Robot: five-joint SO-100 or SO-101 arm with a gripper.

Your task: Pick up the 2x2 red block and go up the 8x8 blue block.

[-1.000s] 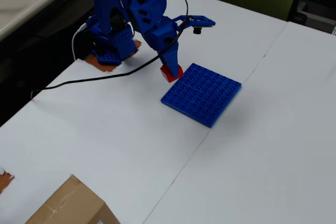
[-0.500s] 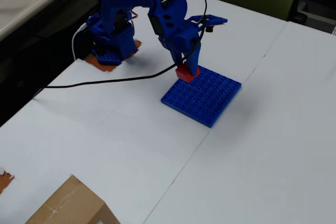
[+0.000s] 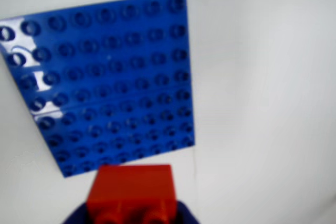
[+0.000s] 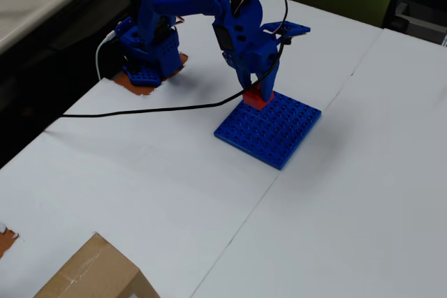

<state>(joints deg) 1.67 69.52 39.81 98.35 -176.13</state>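
Observation:
The 2x2 red block [image 3: 132, 192] sits between my blue gripper's [image 3: 131, 216] jaws at the bottom of the wrist view. In the overhead view the gripper [image 4: 257, 92] holds the red block [image 4: 256, 98] at the back edge of the 8x8 blue block [image 4: 272, 129]. The blue block [image 3: 110, 80] lies flat on the white table, filling the upper left of the wrist view. The red block hangs above the plate's studs and does not touch them.
The arm's base [image 4: 148, 61] stands at the back left with a black cable [image 4: 140, 111] running across the white table. A cardboard box [image 4: 91, 273] sits at the front left. The table's left edge drops to a dark floor.

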